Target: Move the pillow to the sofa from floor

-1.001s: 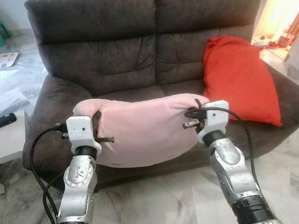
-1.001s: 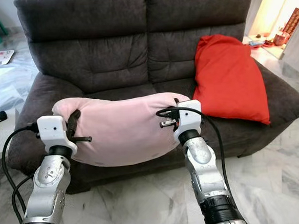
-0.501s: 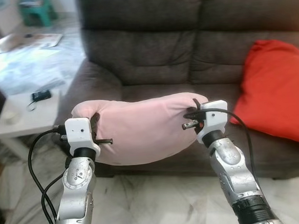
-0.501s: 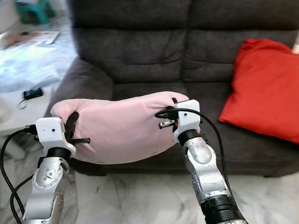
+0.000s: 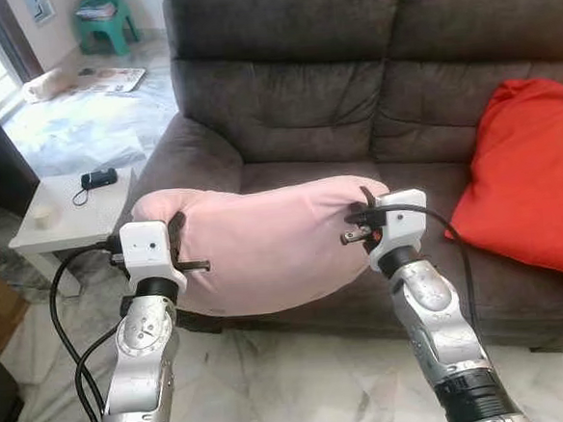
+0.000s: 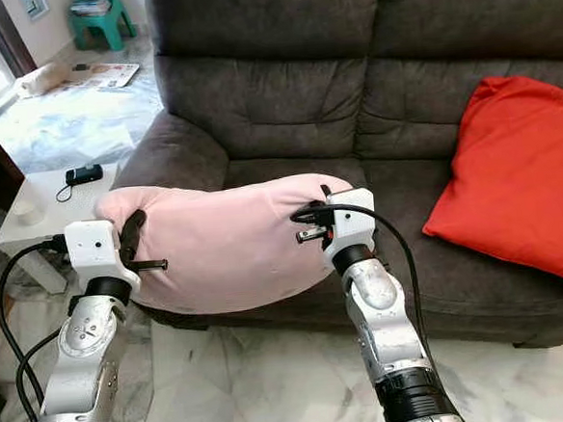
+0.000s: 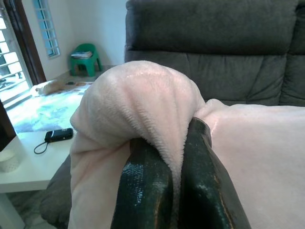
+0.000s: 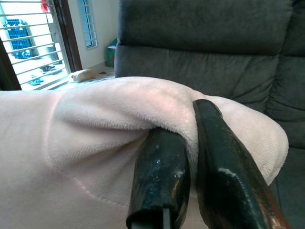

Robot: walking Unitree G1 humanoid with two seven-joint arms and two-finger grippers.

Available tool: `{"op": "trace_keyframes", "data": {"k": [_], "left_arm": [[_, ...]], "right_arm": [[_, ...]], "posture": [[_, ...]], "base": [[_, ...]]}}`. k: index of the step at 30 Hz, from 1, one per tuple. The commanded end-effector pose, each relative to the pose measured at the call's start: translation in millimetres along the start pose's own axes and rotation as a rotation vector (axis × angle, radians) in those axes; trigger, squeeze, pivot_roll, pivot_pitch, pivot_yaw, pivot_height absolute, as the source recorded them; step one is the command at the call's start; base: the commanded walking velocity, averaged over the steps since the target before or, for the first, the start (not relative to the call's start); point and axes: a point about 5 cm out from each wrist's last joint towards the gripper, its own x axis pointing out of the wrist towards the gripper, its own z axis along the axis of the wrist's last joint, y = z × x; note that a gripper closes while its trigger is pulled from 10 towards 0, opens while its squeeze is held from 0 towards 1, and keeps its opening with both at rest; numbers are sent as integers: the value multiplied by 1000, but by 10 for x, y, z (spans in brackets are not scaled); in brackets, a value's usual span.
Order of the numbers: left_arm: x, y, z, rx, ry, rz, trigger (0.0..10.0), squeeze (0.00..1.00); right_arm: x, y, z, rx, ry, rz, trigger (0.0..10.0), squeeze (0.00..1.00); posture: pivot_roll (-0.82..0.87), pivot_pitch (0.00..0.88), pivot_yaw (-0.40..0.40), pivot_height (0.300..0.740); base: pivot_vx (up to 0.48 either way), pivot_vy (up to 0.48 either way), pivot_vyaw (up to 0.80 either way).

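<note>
Standing before the sofa, we see a white side table with a black device at far left. Our left gripper pinches one end of the fluffy pink pillow, our right gripper the other, both clamped on plush folds. It hangs sagging over the seat's front edge. A smooth red cushion leans at right.
</note>
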Motion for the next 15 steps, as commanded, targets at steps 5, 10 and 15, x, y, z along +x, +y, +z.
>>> {"op": "trace_keyframes", "data": {"k": [5, 10, 15], "left_arm": [[59, 23, 251, 34, -110, 11, 10000, 0], [61, 29, 267, 35, -119, 15, 10000, 0], [67, 28, 273, 35, -122, 14, 10000, 0]], "right_arm": [[55, 48, 285, -14, -136, 33, 10000, 0], [57, 46, 307, 4, -150, 37, 10000, 0], [58, 65, 331, -20, -161, 53, 10000, 0]], "posture": [[29, 31, -35, 740], [29, 31, -36, 740], [29, 33, -38, 740]], "base": [[295, 0, 445], [316, 0, 0], [359, 0, 133]]}}
